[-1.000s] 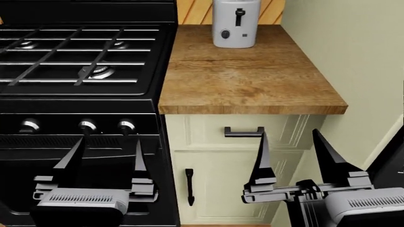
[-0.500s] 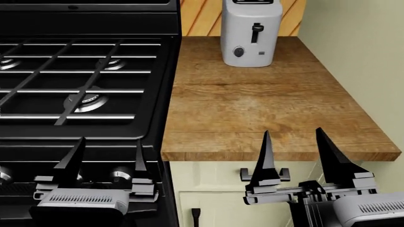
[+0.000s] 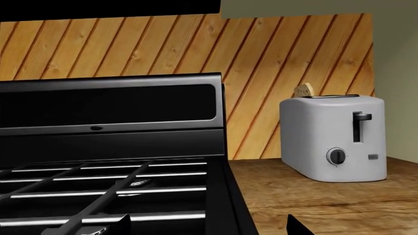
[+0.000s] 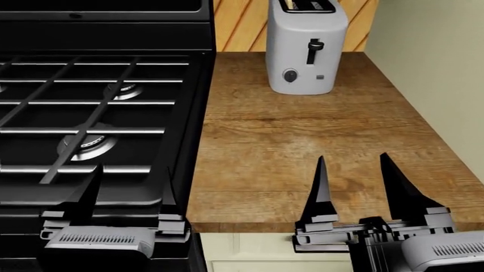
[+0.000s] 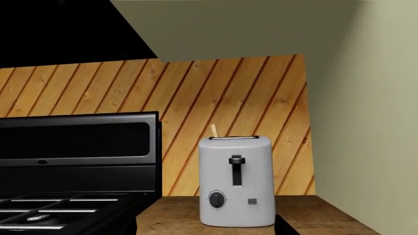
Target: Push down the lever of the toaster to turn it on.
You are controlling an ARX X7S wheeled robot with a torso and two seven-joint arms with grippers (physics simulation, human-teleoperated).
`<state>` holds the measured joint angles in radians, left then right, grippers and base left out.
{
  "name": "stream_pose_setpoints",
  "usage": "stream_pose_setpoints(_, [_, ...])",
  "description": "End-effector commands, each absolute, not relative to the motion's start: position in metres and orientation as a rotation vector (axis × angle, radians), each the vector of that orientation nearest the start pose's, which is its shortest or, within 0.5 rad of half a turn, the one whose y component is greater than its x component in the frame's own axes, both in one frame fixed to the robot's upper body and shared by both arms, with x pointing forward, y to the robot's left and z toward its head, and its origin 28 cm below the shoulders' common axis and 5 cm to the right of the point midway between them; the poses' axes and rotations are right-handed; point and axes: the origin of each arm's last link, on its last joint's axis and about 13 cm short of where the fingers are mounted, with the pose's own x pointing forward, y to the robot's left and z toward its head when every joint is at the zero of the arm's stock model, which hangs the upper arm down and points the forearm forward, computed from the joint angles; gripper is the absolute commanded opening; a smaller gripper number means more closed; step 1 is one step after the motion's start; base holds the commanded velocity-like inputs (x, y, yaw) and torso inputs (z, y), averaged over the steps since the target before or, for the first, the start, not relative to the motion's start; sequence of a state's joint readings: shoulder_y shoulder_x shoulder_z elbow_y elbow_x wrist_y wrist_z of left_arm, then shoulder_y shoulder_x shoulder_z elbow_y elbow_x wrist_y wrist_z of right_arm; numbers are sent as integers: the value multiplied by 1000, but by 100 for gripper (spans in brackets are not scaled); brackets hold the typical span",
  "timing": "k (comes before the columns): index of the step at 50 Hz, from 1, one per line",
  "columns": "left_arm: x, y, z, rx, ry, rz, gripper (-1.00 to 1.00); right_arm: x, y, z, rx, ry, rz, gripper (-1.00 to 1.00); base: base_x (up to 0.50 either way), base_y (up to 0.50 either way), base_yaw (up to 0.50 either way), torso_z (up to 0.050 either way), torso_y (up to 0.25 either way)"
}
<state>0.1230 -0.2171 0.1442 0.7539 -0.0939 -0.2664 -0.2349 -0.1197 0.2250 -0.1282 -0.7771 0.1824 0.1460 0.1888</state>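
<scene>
left wrist: tall light grey two-slot toaster (image 3: 333,138) on wooden surface (image 3: 326,205), small black tab lever (image 3: 361,117) at slot top | head: toaster at 12 o'clock, far edge; left gripper (image 4: 127,180) over black gas stove (image 4: 90,107), jaws wide, empty; right gripper (image 4: 352,170) jaws wide, empty, well short of toaster | right wrist: lever (image 5: 236,160) above round dark knob (image 5: 217,199)

We see the toaster (image 4: 306,48) in smooth, satin light-grey casing, its lever (image 4: 312,44) matt black. Our table (image 4: 302,141) is grained brown wood with a dull finish. The stove (image 4: 90,113) looks glossy black, and the wall panelling (image 3: 261,63) is orange-brown slatted wood.
</scene>
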Motion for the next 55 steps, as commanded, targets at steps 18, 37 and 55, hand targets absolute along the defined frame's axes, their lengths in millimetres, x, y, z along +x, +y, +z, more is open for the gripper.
stream_pose_setpoints(18, [164,204,126,40,-344,-9,100,162,-95,139,50,-465,84,100,283,0,0,0,0])
stream_pose_setpoints(37, [163,204,126,36,-350,-7,100,178,-100,162,0,-438,60,100,99,0,0,0,0])
stream_pose_setpoints(55, [165,206,122,28,-346,2,100,223,-113,233,-127,-365,80,100,0,0,0,-1,0])
